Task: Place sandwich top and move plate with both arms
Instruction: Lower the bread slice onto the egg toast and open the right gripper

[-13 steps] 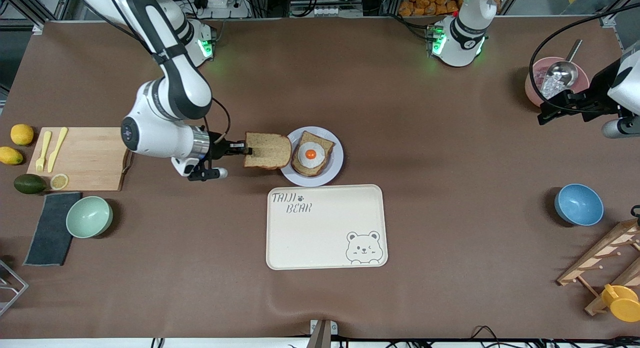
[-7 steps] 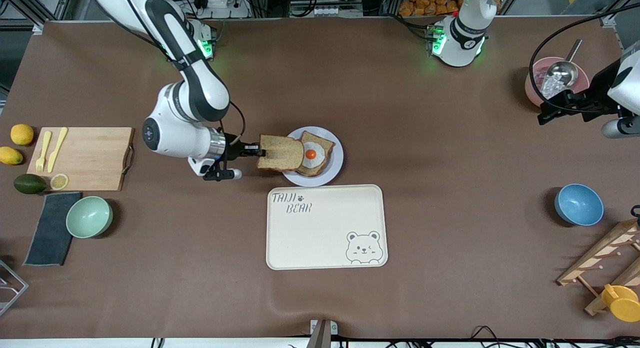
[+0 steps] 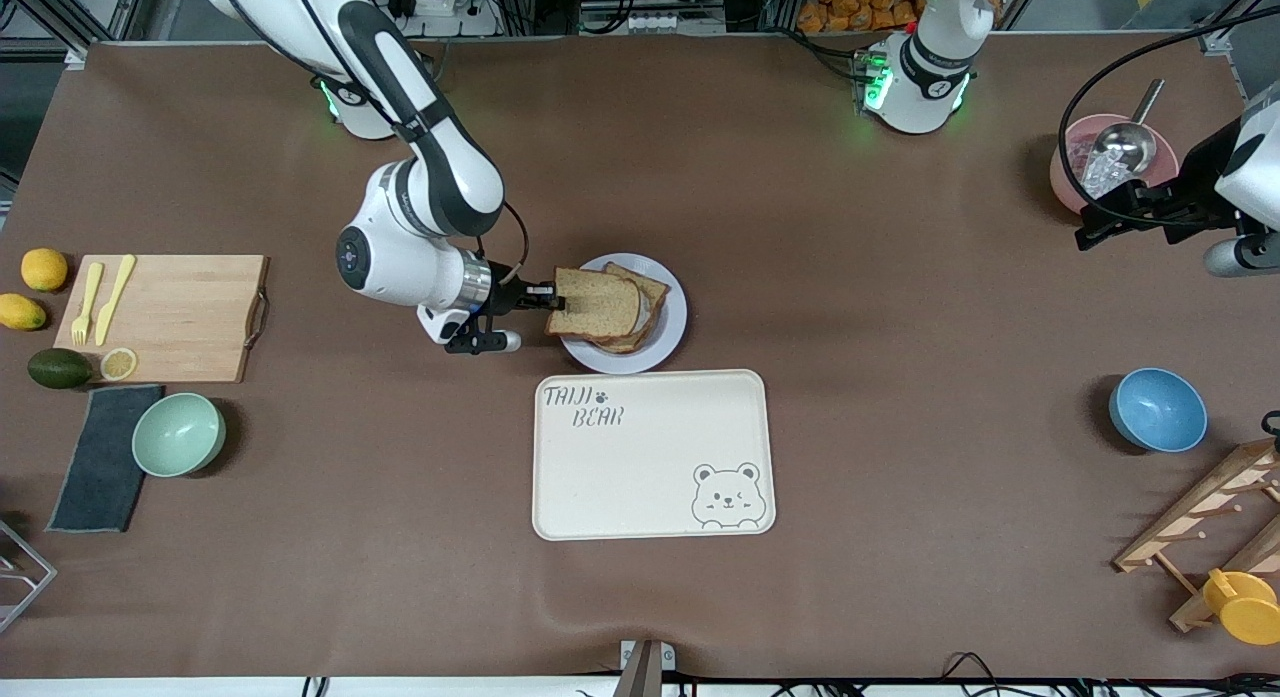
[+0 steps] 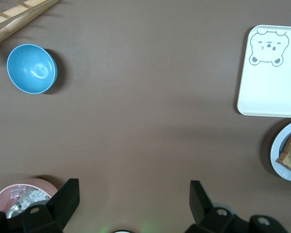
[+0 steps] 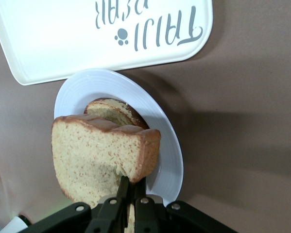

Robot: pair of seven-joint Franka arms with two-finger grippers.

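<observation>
While the cream tray (image 3: 653, 454) with its bear drawing is lying nearest the front camera on the brown counter (image 3: 900, 307), the pale plate (image 3: 672, 329) is sitting just above it in the front view, a little farther from that camera, with the lower bread slice (image 3: 651, 289) lying on it. The right gripper (image 3: 553, 300) is reaching in from the right arm's end of the counter, its fingers (image 5: 122, 199) pinching one edge of the sandwich top (image 3: 594, 304) and holding it over the plate, so that it is overlapping most of the lower slice; whether the two slices are touching is not clear. The placing step appears to be under way and not yet finished: the next move is calling for lining the top up squarely over the lower slice, lowering it until it is resting, then releasing and drawing the fingers clear without dragging it. The left gripper (image 4: 130, 204) is waiting well apart, over the counter near the pink bowl (image 3: 1068, 172) at the left arm's end, its fingers spread wide and carrying nothing; moving the plate with both arms is still to come.
</observation>
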